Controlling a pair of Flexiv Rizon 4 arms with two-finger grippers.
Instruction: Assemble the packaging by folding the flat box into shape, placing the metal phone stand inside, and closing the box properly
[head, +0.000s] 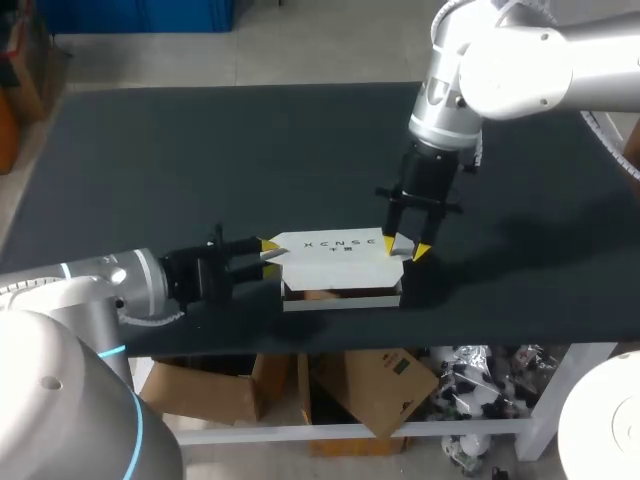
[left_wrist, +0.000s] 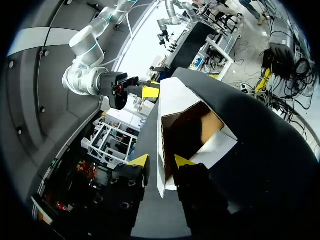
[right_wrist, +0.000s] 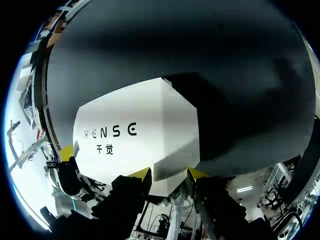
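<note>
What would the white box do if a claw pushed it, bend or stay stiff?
Probably bends easily: the white box is thin cardboard, with a flap standing open. Likely light, so a push might slide it across the table. It sits low, so tipping seems unlikely.

Tables: one, the dark table (head: 200, 160) filling most of the head view.
Boxes on the table: one, a white box (head: 340, 262) at lower middle of the head view.
Arms: two, the left arm (head: 110, 285) from lower left, the right arm (head: 470, 90) from upper right.
Grippers: two, the left gripper (head: 268, 250) at the box's left end, the right gripper (head: 406, 248) at its right end.
</note>
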